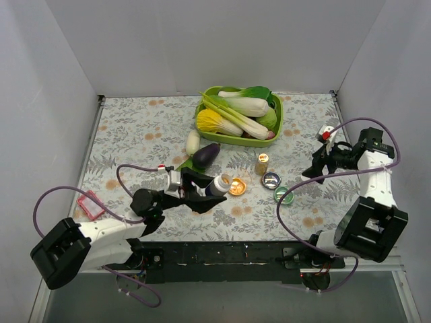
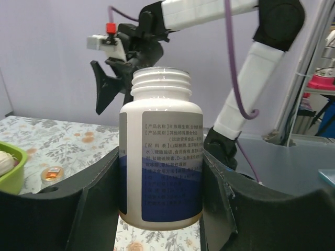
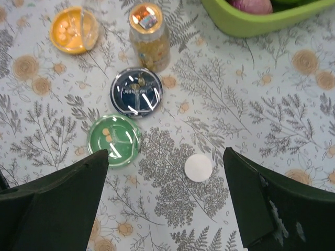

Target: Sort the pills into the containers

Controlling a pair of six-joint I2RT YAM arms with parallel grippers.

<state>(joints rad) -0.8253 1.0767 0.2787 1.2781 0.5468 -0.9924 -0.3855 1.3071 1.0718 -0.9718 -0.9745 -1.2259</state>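
My left gripper [image 1: 210, 190] is shut on a white pill bottle [image 1: 219, 183] with a blue label and no cap. The bottle's open mouth points toward the orange dish [image 1: 236, 186] right beside it. In the left wrist view the bottle [image 2: 162, 157] fills the gap between my fingers [image 2: 220, 198]. The orange dish [image 3: 73, 30] holds several pills. The dark blue dish [image 3: 136, 91] and the green dish [image 3: 114, 139], with two pills, lie to its right. My right gripper [image 3: 166, 154] is open and empty above a white cap [image 3: 198, 168].
A small amber bottle [image 1: 262, 163] stands behind the dishes. The lime-green tray [image 1: 269, 138] of vegetables is at the back. An eggplant [image 1: 206, 155] and a white radish [image 1: 192, 142] lie in front of it. A pink item [image 1: 89, 204] lies at the left.
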